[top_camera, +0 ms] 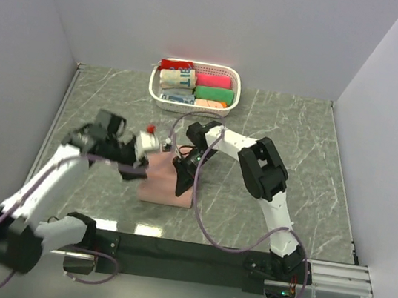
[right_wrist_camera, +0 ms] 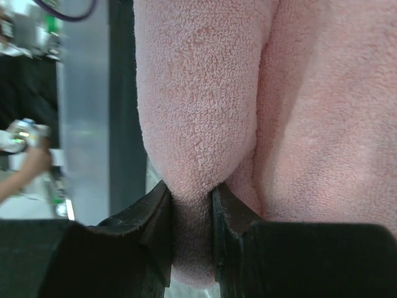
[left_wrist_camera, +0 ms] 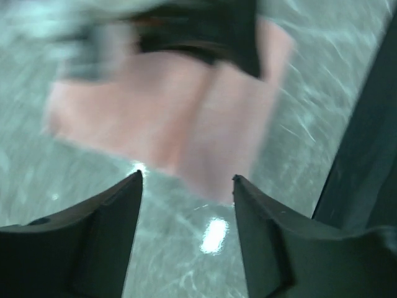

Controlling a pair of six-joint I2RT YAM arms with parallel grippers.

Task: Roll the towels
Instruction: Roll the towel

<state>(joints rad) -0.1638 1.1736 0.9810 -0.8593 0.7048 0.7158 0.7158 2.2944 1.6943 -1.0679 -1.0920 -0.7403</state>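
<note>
The salmon-pink towel (top_camera: 156,185) lies folded on the grey marble table, in front of both arms. My right gripper (top_camera: 181,180) sits on its right part. In the right wrist view this gripper (right_wrist_camera: 191,192) is shut on a rolled fold of the towel (right_wrist_camera: 198,112), the terry cloth squeezed between the two black fingers. My left gripper (top_camera: 147,152) hovers at the towel's left edge. In the blurred left wrist view the left gripper (left_wrist_camera: 186,177) is open with only bare table between its fingers, and the towel (left_wrist_camera: 180,124) lies just beyond the tips.
A white plastic basket (top_camera: 233,94) holding several small rolled cloths stands against the back wall. White walls close in the table on three sides. A black rail (top_camera: 191,253) runs along the near edge, and the right arm's purple cable (top_camera: 199,220) loops beside the towel.
</note>
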